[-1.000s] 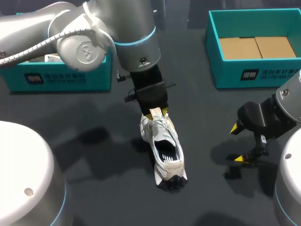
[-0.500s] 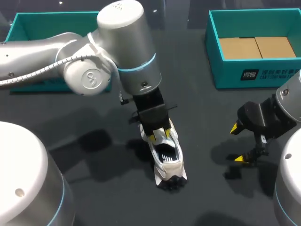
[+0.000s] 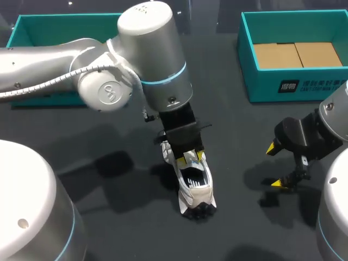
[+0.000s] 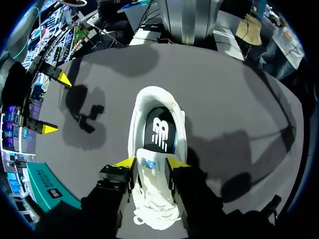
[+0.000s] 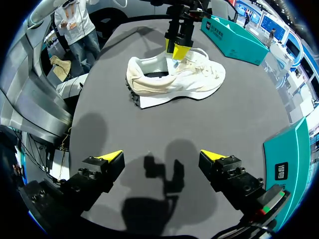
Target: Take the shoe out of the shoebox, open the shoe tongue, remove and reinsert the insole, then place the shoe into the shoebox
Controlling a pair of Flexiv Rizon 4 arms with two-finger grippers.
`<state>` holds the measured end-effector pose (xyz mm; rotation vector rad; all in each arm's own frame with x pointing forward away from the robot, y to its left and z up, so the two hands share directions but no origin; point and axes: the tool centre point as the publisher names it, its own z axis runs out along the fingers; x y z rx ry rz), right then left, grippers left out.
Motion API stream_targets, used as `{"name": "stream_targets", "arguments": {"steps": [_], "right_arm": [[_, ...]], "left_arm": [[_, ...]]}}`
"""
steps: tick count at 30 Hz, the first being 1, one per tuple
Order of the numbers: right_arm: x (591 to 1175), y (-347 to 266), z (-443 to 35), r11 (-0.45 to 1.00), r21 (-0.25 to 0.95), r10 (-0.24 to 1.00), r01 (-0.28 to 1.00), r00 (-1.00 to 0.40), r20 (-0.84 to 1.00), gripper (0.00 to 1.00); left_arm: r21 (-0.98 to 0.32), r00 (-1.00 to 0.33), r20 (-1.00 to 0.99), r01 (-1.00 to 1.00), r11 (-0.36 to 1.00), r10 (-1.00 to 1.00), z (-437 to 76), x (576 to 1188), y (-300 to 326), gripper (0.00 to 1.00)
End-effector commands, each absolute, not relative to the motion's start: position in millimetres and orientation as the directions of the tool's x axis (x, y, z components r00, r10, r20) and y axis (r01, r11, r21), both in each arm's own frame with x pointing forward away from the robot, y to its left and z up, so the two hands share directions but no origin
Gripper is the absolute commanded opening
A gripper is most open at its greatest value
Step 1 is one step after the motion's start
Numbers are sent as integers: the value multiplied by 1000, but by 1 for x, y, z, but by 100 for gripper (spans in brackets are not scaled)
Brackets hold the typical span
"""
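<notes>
The shoe (image 3: pixel 191 182) stands upright on its sole on the table (image 3: pixel 109 141), out of both boxes, heel toward us and toe toward the far edge. It is a white low runner with white laces, a cream patch around the heel and dark lugs showing under the heel. In the left wrist view its mouth lies open on a black insole (image 4: pixel 159 133) with a white mark, and the tongue (image 4: pixel 147 164) carries a small blue label.

Our left gripper (image 3: pixel 193 157) comes down from above onto the tongue, just behind the laces. We cannot tell whether it pinches the tongue or only stands about it. Our right gripper (image 3: pixel 276 166) hangs to the right of the shoe, well apart from it, low over the table. Its fingers are spread wide with nothing between them.

The table is dark grey and matte, with soft shadows of both arms on it. Two teal boxes sit toward the far edge. The left box (image 3: pixel 32 32) is partly hidden behind our left arm. The right box (image 3: pixel 283 81) has brown cardboard on its floor.
</notes>
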<state>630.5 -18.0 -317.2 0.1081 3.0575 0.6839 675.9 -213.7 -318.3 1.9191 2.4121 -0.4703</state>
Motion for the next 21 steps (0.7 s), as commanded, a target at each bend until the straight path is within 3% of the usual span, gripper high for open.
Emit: {"name": "stream_targets", "arguments": {"steps": [1,12,21], "right_arm": [[628,-18,-317,903,424,71,66,-997,5,100],[628,-18,-317,903,424,71,66,-997,5,100],[628,-18,-317,903,424,71,66,-997,5,100]], "left_arm": [[-212,-242,-207,957,198,948,-312,674,-207,35],[-237,-222,-143,954,185,965,-352,674,-218,27],[-205,-236,-154,958,203,959,-337,656,-200,28]]}}
